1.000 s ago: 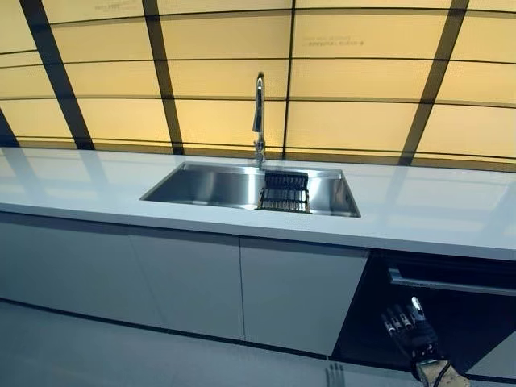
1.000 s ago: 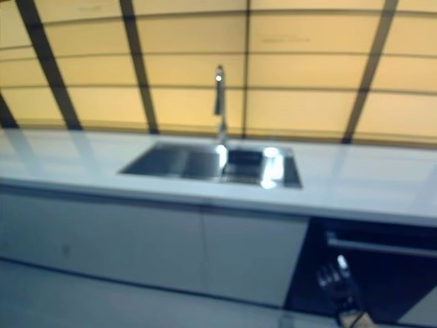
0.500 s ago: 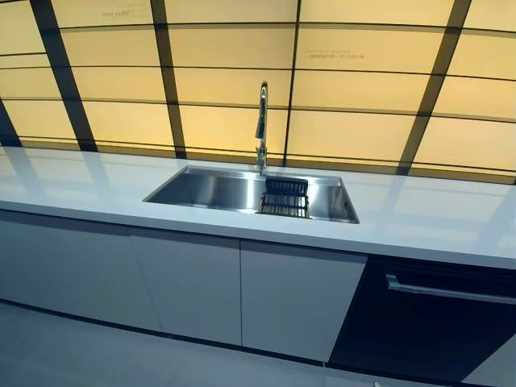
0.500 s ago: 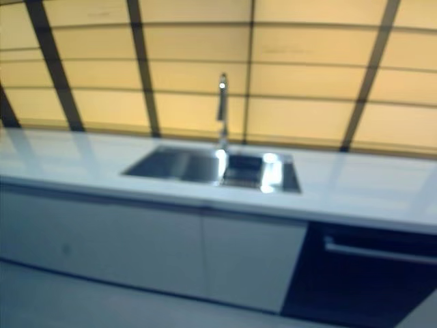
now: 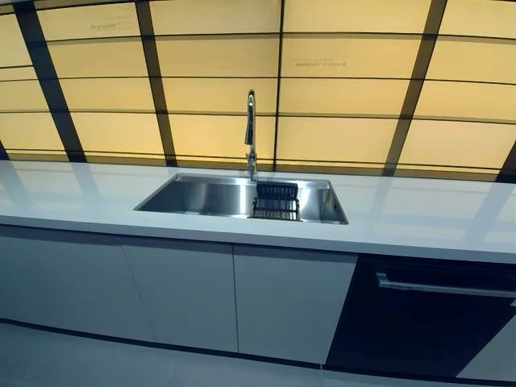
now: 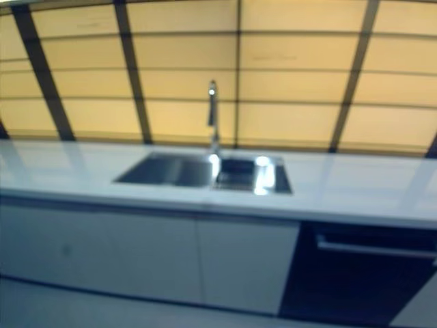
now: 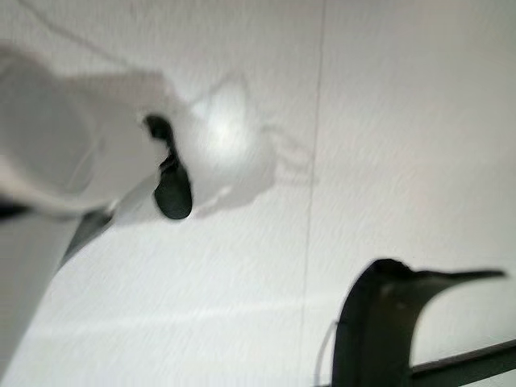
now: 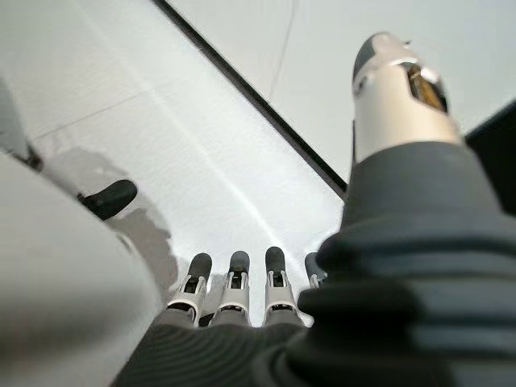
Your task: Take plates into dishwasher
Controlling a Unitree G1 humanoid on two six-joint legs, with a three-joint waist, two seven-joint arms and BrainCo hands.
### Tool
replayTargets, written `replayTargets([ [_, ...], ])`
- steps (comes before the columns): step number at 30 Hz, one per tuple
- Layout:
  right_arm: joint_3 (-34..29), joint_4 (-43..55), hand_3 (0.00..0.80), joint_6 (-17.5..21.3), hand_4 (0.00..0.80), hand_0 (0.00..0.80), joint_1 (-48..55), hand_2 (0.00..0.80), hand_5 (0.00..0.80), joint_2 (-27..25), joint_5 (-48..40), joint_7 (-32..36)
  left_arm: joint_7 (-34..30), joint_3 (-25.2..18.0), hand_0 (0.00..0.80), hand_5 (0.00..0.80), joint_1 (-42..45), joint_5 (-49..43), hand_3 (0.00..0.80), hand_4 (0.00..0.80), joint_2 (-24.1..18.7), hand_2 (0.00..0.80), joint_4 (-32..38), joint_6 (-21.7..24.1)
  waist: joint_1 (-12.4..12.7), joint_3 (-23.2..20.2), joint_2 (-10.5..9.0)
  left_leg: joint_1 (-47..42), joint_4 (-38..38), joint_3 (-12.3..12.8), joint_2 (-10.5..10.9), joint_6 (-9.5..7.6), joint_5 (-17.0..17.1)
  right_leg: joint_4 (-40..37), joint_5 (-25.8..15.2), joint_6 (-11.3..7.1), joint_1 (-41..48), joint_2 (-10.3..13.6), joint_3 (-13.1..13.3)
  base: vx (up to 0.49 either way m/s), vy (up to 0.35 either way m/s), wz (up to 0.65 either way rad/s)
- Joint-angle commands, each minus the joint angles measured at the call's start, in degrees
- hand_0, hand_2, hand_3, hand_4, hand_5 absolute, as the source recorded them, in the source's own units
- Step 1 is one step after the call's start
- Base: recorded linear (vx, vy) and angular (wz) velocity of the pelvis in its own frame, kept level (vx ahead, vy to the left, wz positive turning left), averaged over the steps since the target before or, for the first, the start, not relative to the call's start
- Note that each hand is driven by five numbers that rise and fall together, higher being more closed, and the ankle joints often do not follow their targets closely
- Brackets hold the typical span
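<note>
Right of the sink (image 5: pixel 211 196), under the bench (image 5: pixel 419 218), the dishwasher (image 5: pixel 427 318) is shut. No plates are seen; a dark rack (image 5: pixel 276 201) sits inside the sink. Plates judged stiff, slippery, breakable: rim grip advised. Right hand (image 8: pixel 242 282) is held straight-fingered, empty; left hand's state cannot be told.

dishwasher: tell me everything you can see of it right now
The dishwasher is a dark, glossy front panel built in under the white countertop, right of the pale cabinet doors and the sink. A silver bar handle runs across near its top. The door is shut. Nothing touches it; no plates show.
</note>
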State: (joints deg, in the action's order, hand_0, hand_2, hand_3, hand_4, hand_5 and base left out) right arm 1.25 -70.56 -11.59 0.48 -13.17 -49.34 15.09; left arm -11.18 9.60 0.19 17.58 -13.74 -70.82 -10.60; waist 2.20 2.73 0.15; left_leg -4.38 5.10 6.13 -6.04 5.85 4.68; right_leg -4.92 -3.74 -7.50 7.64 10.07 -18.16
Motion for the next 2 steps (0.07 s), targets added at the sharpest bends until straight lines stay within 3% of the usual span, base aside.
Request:
replayTargets([
  [1,0.83,-1.97,0.000,-0.36,0.000,0.000,-4.55,0.000,0.000,1.19,1.59,0.02,-0.99,-0.19,0.000,0.000,-3.97,-1.30,0.000,0.000,1.24,0.000,-1.54,-0.89,-0.69,2.96,0.14,-0.64,-0.10,3.93,2.34,-3.67,-3.84,2.89,3.31,0.74,-0.68,-2.00,-0.66,-0.037,-0.007,0.00],
  [2,1.11,-1.86,0.000,-0.42,0.000,0.000,-4.62,0.000,0.000,1.20,1.40,-0.19,-0.89,0.02,0.000,0.000,-4.07,-1.39,0.000,0.000,1.20,0.000,-1.47,-1.18,-0.67,3.02,0.08,-0.62,-0.10,3.93,2.36,-3.75,-3.84,2.95,3.31,0.77,-0.74,-1.98,-0.62,0.000,0.000,0.00],
])
